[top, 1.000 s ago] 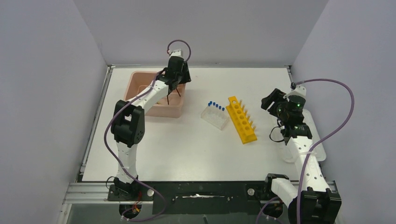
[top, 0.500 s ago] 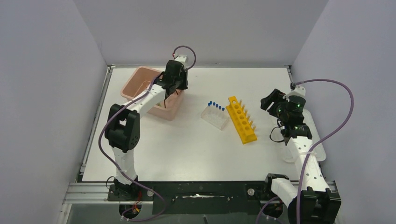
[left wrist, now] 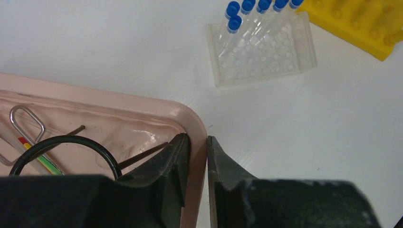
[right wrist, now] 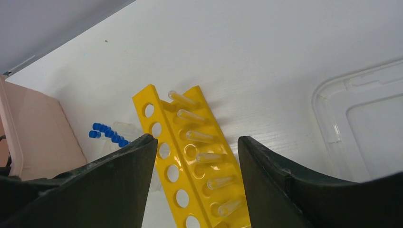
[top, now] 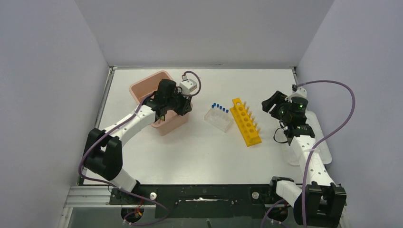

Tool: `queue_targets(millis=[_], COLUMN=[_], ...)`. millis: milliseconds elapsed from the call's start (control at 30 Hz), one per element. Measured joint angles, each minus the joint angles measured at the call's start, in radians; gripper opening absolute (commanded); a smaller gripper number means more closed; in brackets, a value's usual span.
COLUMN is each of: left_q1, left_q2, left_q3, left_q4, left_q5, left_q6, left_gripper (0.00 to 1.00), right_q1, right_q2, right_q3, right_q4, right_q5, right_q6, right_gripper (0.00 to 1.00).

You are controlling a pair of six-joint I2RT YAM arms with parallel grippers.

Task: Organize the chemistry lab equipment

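My left gripper (left wrist: 197, 137) (top: 188, 108) is shut on the near right rim of the pink tub (left wrist: 142, 97) (top: 145, 88), one finger inside the wall and one outside. Inside the tub lie a black wire ring (left wrist: 71, 140), metal tongs (left wrist: 21, 116) and a thin coloured stick (left wrist: 40, 154). The clear tube rack (top: 218, 119) (left wrist: 266, 52) holds blue-capped tubes (top: 219, 107) (left wrist: 247, 7). Right of it stands the yellow holed rack (top: 246, 121) (right wrist: 190, 156) with clear tubes. My right gripper (right wrist: 196, 138) (top: 273, 103) hangs open above the yellow rack's right side, holding nothing.
A white lid (top: 319, 147) (right wrist: 366, 118) lies at the table's right edge under the right arm. Grey walls close in the table on three sides. The tub sits at an angle at the back left.
My left gripper closed on the tub's rim and drew the tub nearer and to the right, turning it. The right gripper barely shifted.
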Motion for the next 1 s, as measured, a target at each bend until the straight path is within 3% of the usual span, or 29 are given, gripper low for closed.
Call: queue_targets(millis=[133, 167, 367, 567, 767, 1000], left_q1=[-0.013, -0.013, -0.01, -0.01, 0.002, 0.029], left_q2=[-0.037, -0.038, -0.04, -0.095, -0.179, -0.183], left_q3=[-0.022, -0.021, 0.009, 0.01, -0.01, -0.048], left_q4=[-0.031, -0.032, -0.005, 0.109, 0.18, 0.193], left_q5=[-0.016, -0.023, -0.046, 0.007, 0.037, 0.071], left_q6=[0.004, -0.005, -0.171, -0.383, -0.544, -0.646], left_gripper=[0.78, 0.81, 0.82, 0.83, 0.83, 0.84], right_q1=[0.0, 0.0, -0.048, -0.141, -0.142, -0.123], right_q2=[0.022, 0.028, 0.108, 0.339, 0.495, 0.57], right_q3=[0.005, 0.01, 0.121, 0.329, 0.335, 0.282], right_q4=[0.008, 0.008, -0.066, -0.197, -0.307, -0.319], right_q5=[0.01, 0.023, 0.146, 0.259, 0.292, 0.306], right_q6=[0.01, 0.01, -0.028, -0.118, -0.177, -0.198], right_gripper=[0.66, 0.67, 0.68, 0.63, 0.6, 0.58])
